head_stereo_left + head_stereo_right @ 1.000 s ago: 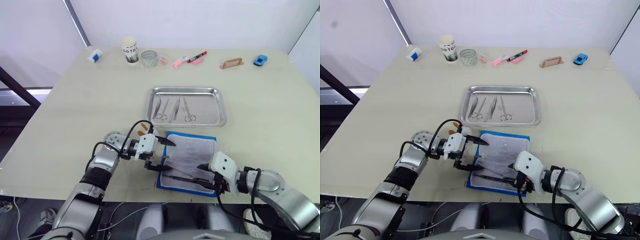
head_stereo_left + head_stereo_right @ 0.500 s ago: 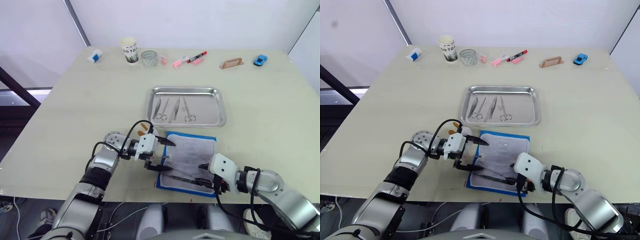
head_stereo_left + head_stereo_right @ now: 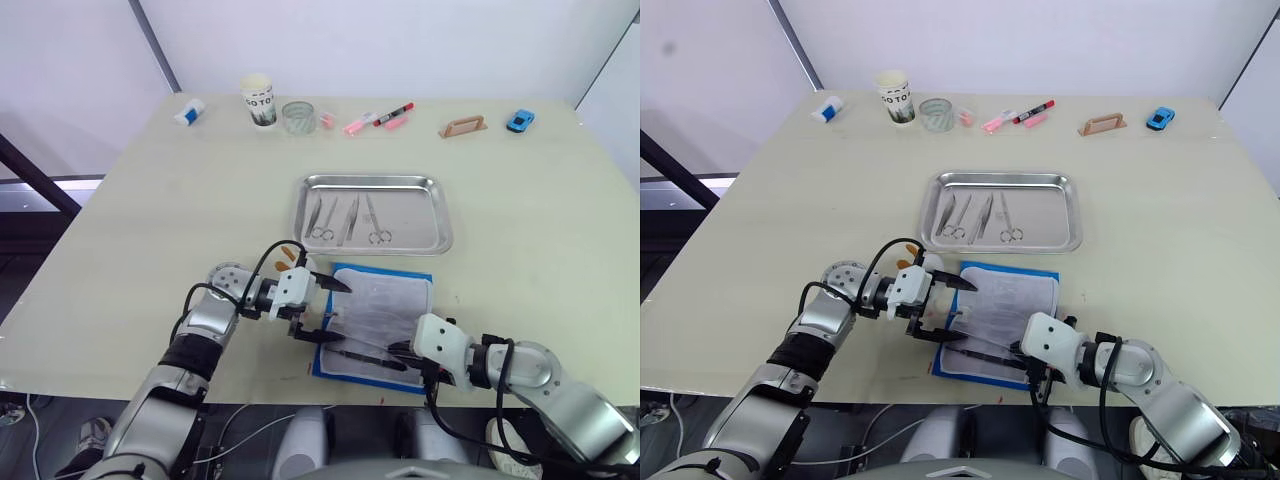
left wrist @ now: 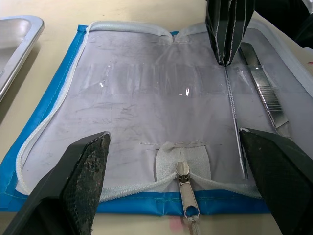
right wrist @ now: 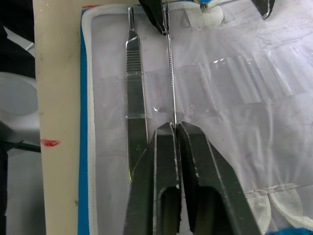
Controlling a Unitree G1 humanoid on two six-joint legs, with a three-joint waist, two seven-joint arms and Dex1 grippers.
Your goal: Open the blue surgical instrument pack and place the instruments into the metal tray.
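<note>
I take the blue surgical instrument pack (image 3: pixel 375 322) as my landmark: it lies unzipped and flat on the table (image 3: pixel 150 210), just on the robot's side of the metal tray (image 3: pixel 374 212), where a few silvery instruments (image 3: pixel 345 218) already rest. Two tools remain in the pack near its robot-side edge: a thin probe (image 5: pixel 171 73) and, beside it, a flat scalpel handle (image 5: pixel 134 93) tucked under a clear loop. My right gripper (image 5: pixel 176 129) has its fingers pinched together on the probe's end, so the probe runs straight out from the fingertips along the gripper's own line, toward the left gripper (image 4: pixel 178 152). That one stands wide open, straddling the pack's zipper side and holding nothing. Since the probe's long axis matches the right wrist's approach, I judge the draw should go straight back along that axis; the right arm is the one to carry it to the tray.
</note>
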